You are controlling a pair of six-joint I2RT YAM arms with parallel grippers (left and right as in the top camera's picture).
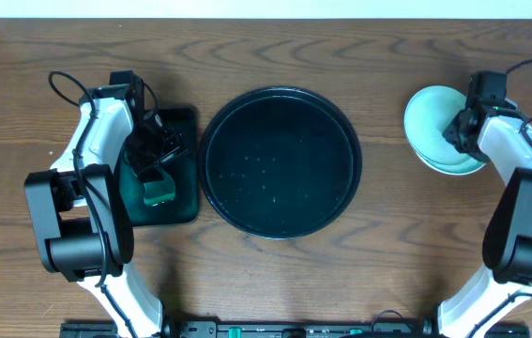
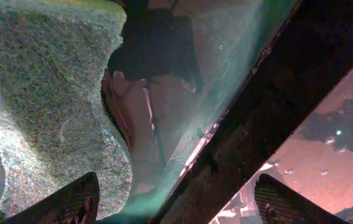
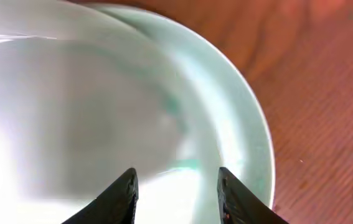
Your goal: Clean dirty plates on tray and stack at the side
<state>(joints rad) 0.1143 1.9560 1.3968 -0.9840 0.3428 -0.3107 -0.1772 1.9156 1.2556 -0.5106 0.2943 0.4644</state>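
The round black tray [image 1: 280,161] lies mid-table with nothing on it. The pale-aqua plates [image 1: 432,127] sit stacked on the wood at the far right. In the right wrist view the top plate [image 3: 70,106] rests on a lower one and shows a faint teal smear. My right gripper [image 1: 456,131] [image 3: 179,196] hovers over the stack's right side, its jaws apart and the plate's edge between them, not clamped. My left gripper [image 1: 158,158] [image 2: 176,208] stands open over the green tray, beside the sponge [image 2: 45,106].
The small rectangular dark green tray [image 1: 186,192] lies just left of the black tray, with the sponge [image 1: 160,191] in it. Its dark rim [image 2: 257,118] runs diagonally under my left fingers. Both arm bases stand at the table's front corners.
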